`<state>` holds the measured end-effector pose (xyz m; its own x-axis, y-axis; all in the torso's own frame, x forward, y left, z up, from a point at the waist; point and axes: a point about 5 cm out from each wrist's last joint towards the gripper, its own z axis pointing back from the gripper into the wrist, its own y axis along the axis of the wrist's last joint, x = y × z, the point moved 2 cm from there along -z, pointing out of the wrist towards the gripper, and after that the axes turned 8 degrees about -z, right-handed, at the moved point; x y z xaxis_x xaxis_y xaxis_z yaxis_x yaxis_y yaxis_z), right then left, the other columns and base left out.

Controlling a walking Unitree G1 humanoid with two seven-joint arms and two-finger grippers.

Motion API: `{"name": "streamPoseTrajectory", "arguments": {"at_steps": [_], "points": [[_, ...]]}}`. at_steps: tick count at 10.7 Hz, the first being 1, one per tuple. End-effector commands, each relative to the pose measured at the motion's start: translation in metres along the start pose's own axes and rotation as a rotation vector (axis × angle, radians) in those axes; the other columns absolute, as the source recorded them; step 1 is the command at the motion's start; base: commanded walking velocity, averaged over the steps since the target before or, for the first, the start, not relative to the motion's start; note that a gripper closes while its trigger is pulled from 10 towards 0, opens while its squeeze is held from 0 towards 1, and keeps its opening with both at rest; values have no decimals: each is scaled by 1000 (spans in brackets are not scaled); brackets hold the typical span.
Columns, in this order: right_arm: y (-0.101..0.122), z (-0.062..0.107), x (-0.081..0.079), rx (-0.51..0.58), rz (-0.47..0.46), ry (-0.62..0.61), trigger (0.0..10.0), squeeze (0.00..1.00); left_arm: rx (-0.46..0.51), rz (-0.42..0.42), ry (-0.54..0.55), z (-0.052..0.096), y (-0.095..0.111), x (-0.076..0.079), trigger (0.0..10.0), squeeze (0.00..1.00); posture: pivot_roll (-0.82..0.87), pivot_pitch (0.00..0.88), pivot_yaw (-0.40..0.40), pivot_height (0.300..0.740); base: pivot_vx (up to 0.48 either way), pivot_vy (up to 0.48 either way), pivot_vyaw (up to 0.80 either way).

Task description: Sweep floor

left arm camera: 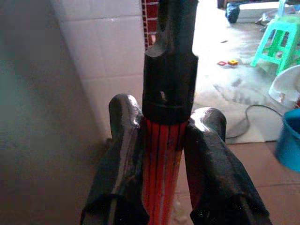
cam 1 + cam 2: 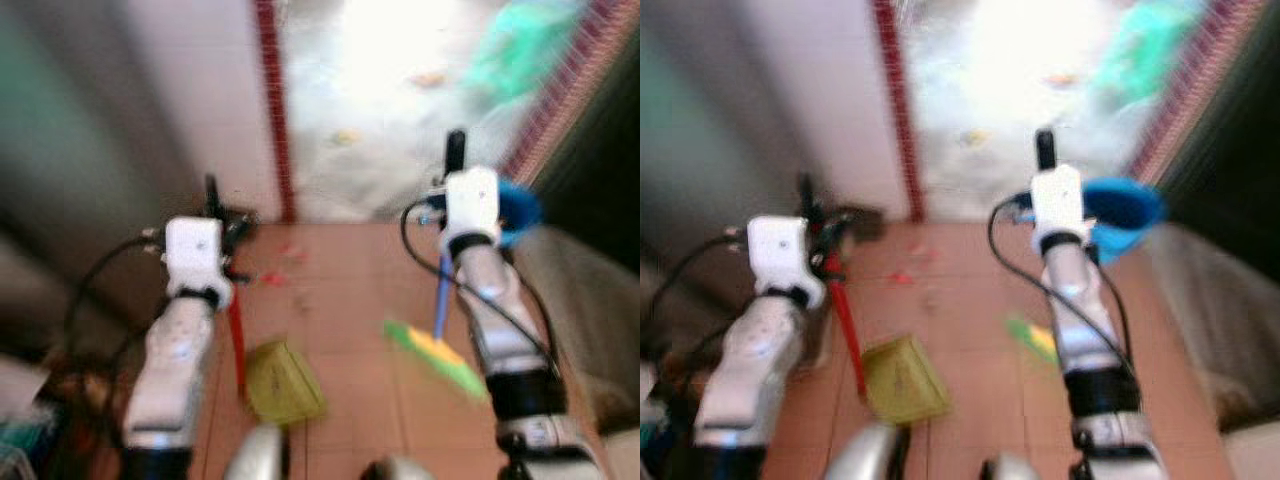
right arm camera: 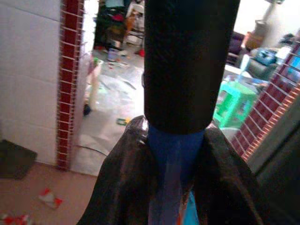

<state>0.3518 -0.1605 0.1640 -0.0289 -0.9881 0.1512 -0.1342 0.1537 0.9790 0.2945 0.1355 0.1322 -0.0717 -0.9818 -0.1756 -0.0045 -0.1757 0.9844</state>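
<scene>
Broom [image 2: 437, 352] clamped in right hand [image 3: 176, 154], dustpan [image 2: 282, 382] handle in left hand [image 1: 164, 154]; red scraps [image 2: 285, 265] unswept on floor [image 2: 350, 290].

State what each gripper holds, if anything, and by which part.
The left gripper holds the dustpan by its red handle, just under the black cap. The right gripper holds the broom by its blue handle, below the black cap.

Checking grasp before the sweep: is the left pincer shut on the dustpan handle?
Shut. The left pincer has both fingers pressed against the red dustpan handle, just below its black cap.
</scene>
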Motion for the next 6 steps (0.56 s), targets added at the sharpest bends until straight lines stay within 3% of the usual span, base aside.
{"name": "streamPoseTrajectory", "arguments": {"at_steps": [1,6], "points": [[18,-5,-6,78,20,17,10000,0,44,-7,23,0,12,-6,10000,0,37,74,-17,740,0,0,800],[18,-9,-3,85,61,10,10000,0,52,-18,25,0,17,-3,10000,0,50,78,-29,740,0,0,800]]}}
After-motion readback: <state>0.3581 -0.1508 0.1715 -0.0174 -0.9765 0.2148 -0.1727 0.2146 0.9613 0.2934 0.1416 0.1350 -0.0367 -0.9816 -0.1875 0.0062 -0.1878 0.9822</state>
